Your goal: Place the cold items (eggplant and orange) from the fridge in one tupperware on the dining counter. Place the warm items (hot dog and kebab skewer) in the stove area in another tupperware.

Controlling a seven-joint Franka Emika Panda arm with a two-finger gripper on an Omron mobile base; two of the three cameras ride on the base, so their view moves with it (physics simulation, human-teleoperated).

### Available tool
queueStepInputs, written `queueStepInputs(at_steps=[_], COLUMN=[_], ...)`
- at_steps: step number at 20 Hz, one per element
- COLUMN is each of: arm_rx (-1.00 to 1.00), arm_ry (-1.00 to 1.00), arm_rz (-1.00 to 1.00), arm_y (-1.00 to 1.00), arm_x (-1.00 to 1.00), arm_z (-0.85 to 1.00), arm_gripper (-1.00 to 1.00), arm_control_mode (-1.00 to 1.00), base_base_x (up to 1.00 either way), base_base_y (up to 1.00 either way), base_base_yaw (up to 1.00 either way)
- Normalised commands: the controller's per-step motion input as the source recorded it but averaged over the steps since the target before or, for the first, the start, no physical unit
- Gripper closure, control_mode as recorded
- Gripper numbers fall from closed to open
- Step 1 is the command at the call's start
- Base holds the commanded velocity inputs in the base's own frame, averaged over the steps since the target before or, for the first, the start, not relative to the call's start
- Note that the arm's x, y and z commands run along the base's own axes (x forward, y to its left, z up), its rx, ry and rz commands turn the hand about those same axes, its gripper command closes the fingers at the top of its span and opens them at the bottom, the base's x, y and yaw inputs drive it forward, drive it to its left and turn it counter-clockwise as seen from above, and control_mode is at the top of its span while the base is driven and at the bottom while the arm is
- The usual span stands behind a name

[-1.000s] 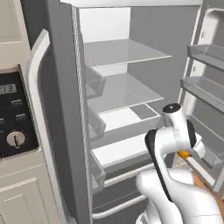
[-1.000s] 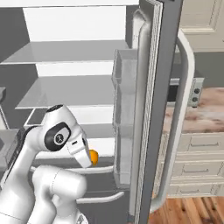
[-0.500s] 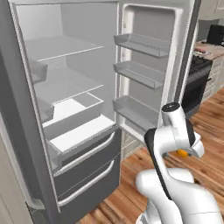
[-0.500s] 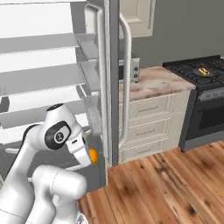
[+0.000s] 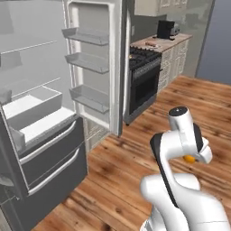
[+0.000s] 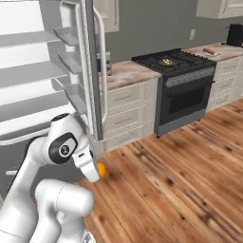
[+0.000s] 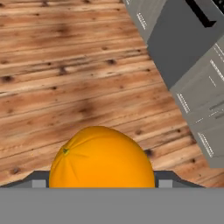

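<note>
The orange (image 7: pixel 101 157) sits between the fingers of the gripper (image 6: pixel 97 172), which are closed on it, and it is carried low above the wooden floor (image 6: pixel 180 185). In the left base view the orange (image 5: pixel 190 159) shows just under the white hand. To the left stands the fridge (image 5: pixel 40 113) with its door (image 5: pixel 97 58) open, white inside with empty door bins. Farther right is a black stove (image 6: pixel 182 90), with something small on its top, too small to tell what. A tan counter (image 6: pixel 126 71) lies between the fridge and the stove.
</note>
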Motion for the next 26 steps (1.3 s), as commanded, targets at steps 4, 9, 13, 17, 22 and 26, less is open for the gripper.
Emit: queueStepInputs(at_steps=[4, 9, 13, 17, 22, 26], arm_rx=[0.0, 0.0, 0.0, 0.0, 0.0, 0.0], arm_ry=[0.0, 0.0, 0.0, 0.0, 0.0, 0.0], arm_rz=[0.0, 0.0, 0.0, 0.0, 0.0, 0.0], arm_y=[0.0, 0.0, 0.0, 0.0, 0.0, 0.0], arm_x=[0.0, 0.0, 0.0, 0.0, 0.0, 0.0], arm_z=[0.0, 0.0, 0.0, 0.0, 0.0, 0.0], arm_gripper=[1.0, 1.0, 1.0, 1.0, 1.0, 1.0], arm_control_mode=[1.0, 1.0, 1.0, 1.0, 1.0, 1.0], base_base_x=[-0.99, -0.99, -0.99, -1.0, -0.94, -0.99], base_base_y=[0.11, 0.18, 0.13, 0.08, 0.02, 0.0], base_base_yaw=[-0.29, -0.41, -0.47, -0.45, -0.42, -0.39])
